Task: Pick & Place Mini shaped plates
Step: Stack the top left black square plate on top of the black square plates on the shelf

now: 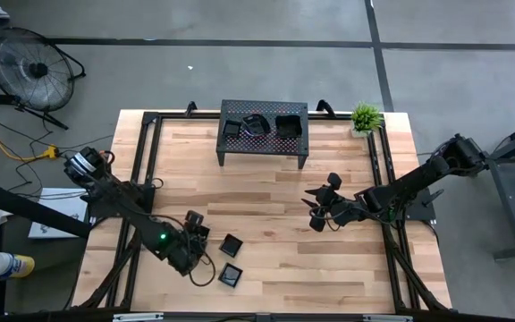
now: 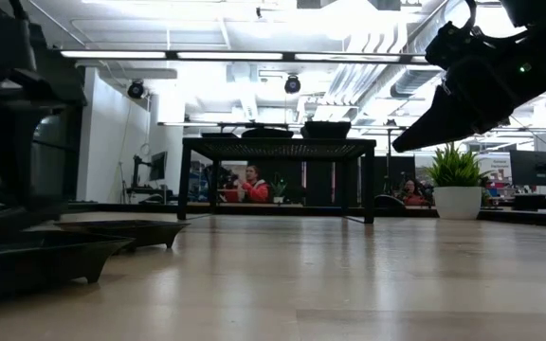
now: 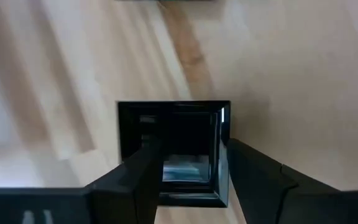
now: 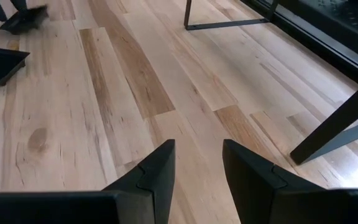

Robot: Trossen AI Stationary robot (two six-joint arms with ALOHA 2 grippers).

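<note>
Two small square black mini shaped plates lie flat on the wooden table near its front: one (image 1: 232, 244) and one (image 1: 231, 275). My left gripper (image 1: 196, 227) hangs just left of them, tilted down and open. In its wrist view one square plate (image 3: 173, 146) shows between and beyond the open fingers, and I see no touch. Three more black plates (image 1: 262, 125) sit on top of the black perforated rack (image 1: 264, 148) at the far middle. My right gripper (image 1: 318, 211) hovers open over bare wood at the centre right, with nothing between its fingers (image 4: 197, 168).
The rack stands on legs at the far middle. A small potted plant (image 1: 366, 117) sits at the far right corner. Black frame rails run along the table's left and right sides. Bare wood lies between the two grippers. People sit in the room behind (image 2: 249, 185).
</note>
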